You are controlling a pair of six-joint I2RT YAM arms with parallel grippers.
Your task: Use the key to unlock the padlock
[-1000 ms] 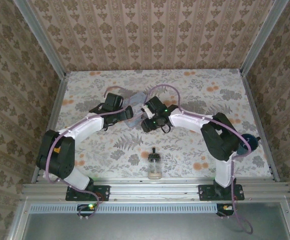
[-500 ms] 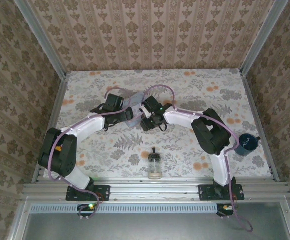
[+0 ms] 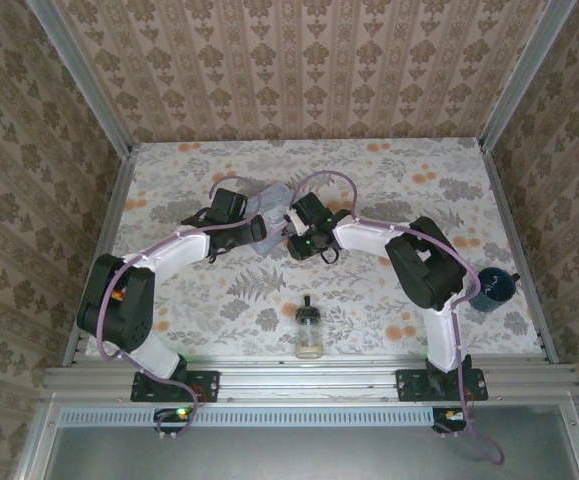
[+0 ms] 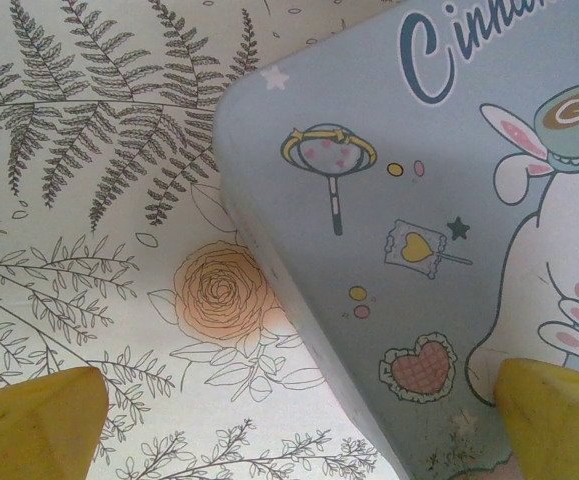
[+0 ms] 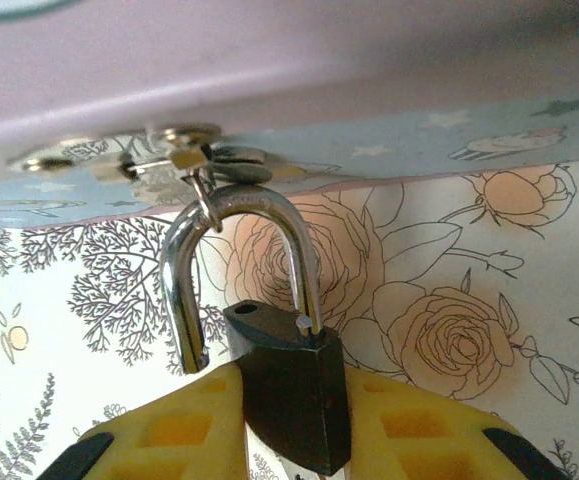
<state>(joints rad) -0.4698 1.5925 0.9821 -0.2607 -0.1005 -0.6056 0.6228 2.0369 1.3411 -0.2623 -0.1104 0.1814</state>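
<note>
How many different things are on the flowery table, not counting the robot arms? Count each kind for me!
Pale blue cartoon tin: 1
Small dark padlock with a silver shackle: 1
Small clear glass bottle with a black cap: 1
Dark teal cup: 1
Total: 4

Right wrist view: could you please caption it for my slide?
Right gripper holds the padlock, shackle open yet hooked through the tin's clasp.

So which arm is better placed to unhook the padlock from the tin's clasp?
Right: the right pincer grips the padlock below the clasp; the left pincer is open, straddling the tin edge.
</note>
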